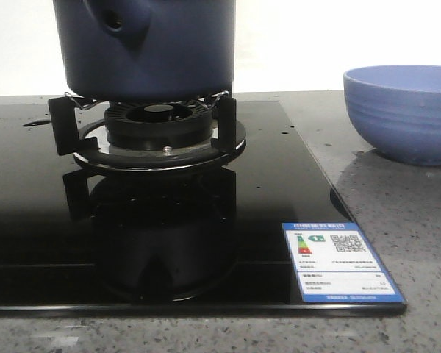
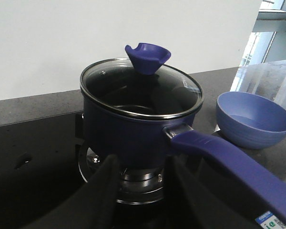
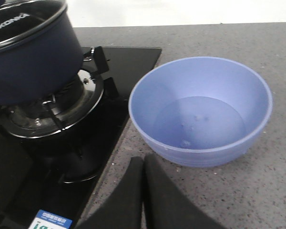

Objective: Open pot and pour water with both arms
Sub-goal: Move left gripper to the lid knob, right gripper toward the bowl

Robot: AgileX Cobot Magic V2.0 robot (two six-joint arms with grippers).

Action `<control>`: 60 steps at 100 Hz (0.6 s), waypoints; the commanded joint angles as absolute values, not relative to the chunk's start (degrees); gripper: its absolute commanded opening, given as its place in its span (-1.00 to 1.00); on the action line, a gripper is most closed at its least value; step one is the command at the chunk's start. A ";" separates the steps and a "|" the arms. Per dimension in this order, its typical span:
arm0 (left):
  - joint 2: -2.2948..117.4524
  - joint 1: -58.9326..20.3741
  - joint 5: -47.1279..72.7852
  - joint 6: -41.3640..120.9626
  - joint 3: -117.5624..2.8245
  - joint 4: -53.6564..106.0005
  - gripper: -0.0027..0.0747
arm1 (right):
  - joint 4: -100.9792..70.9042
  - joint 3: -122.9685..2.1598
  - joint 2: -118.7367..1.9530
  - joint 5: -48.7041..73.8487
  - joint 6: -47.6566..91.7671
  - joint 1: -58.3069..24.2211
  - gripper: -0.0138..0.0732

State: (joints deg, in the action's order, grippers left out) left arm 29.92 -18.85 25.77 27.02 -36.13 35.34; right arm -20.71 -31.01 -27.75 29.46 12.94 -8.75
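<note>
Closest thing on the glossy black glass cooktop [image 1: 29,220] is a blue-and-white energy-rating sticker [image 1: 340,262] at the front right corner, with coloured efficiency bars and a QR code; the small print is too tiny to read. Only other writing I can make out is "KONKA" in white on the rim of the glass lid [image 3: 13,21].

Left gripper [image 2: 139,177] hangs low in front of the burner, its black fingers spread apart with nothing between them. Right gripper [image 3: 143,179] sits over the speckled grey countertop [image 1: 397,213], fingers pressed together with no gap, holding nothing, just in front of the periwinkle-blue ribbed bowl [image 3: 200,109], which has a bit of water in it.

Further back, the dark navy-blue round pot [image 2: 128,131] sits on the black gas burner stand [image 1: 158,132], long blue handle [image 2: 229,164] sticking out toward the front. The lid is on, with a blue cup-shaped knob [image 2: 148,57].
</note>
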 commanded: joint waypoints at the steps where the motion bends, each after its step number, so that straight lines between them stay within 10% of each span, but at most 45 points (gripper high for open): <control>1: 32.36 -20.71 19.52 27.25 -38.66 37.15 0.14 | -20.84 -33.21 -28.62 24.82 13.80 -9.31 -0.75; 30: 37.27 -24.51 15.53 30.00 -38.87 39.30 0.25 | -20.84 -33.21 -28.62 22.73 14.79 -9.31 0.52; 60: 48.73 -31.21 7.82 35.01 -44.74 40.71 0.25 | -20.84 -33.21 -28.62 20.05 14.79 -9.31 0.52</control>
State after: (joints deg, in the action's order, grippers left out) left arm 45.16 -29.08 14.37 33.50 -40.85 39.24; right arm -20.71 -31.14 -27.96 24.77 14.09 -9.17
